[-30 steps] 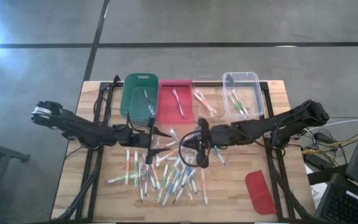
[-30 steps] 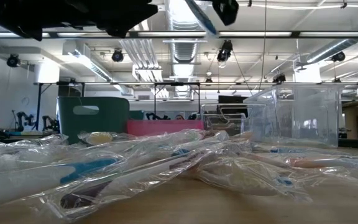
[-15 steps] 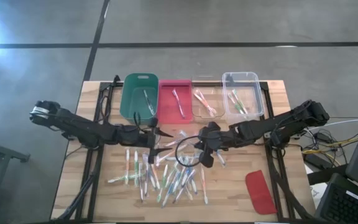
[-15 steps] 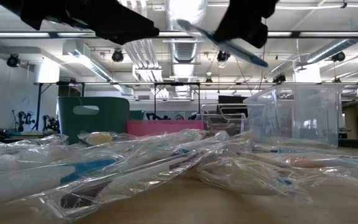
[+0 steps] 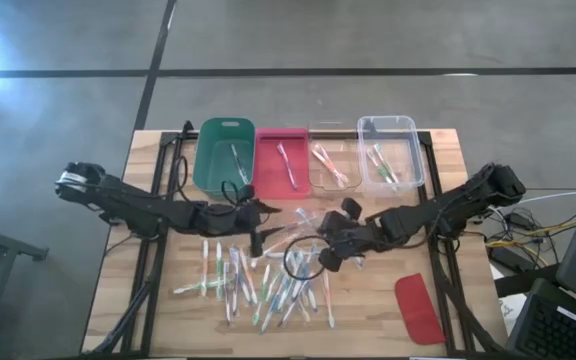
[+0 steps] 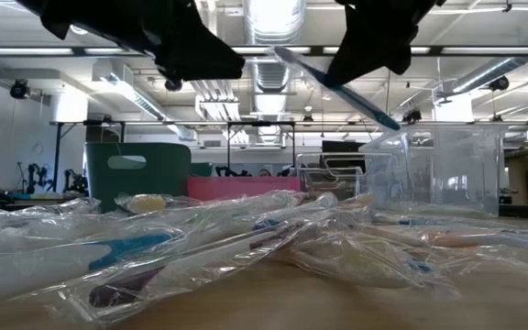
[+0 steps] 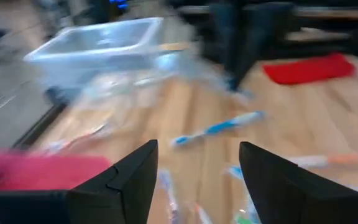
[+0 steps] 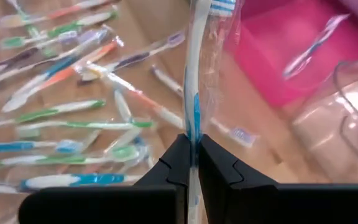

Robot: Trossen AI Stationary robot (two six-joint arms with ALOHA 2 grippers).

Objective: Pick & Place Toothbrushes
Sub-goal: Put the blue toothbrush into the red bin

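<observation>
The left wrist view is blurred; the wrapped toothbrushes (image 6: 200, 247) in the low view overlap indistinctly.

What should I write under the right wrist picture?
Right gripper shut on a wrapped blue toothbrush above the toothbrush pile.

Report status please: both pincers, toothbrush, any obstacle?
Right pincer shut on blue toothbrush, raised above pile. Left pincer open, empty, beside it. No obstacle seen.

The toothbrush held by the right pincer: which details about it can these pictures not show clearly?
- Toothbrush in the right pincer, right wrist view: handle end hidden behind the fingers.
- High view: same brush too small to pick out.
</observation>
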